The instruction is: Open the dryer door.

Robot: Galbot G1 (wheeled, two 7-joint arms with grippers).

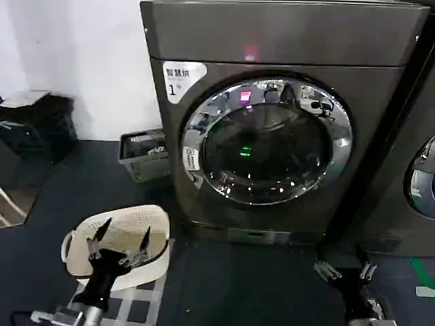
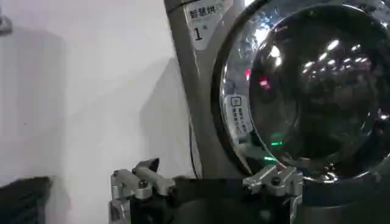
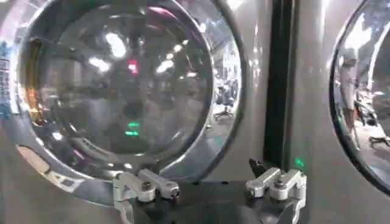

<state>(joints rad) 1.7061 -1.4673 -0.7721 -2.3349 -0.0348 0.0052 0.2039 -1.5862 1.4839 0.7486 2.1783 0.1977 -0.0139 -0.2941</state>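
The dryer (image 1: 285,41) is a big dark grey-bronze machine with a white label marked "1" (image 1: 180,78) and a small pink light. Its dryer door (image 1: 266,141) is shut: a chrome ring around dark glass, with a small white sticker on the rim. My left gripper (image 1: 124,241) is low at the front left, open and empty, well short of the door (image 2: 304,85). Over at the low front right, my right gripper (image 1: 346,270) is also open and empty, below the door's right side (image 3: 116,91).
A white laundry basket (image 1: 129,238) sits on the dark floor under the left gripper. A grey crate (image 1: 144,155) stands beside the dryer's left side. Another dark machine (image 1: 414,176) stands at the right. Dark furniture (image 1: 34,125) is at the far left.
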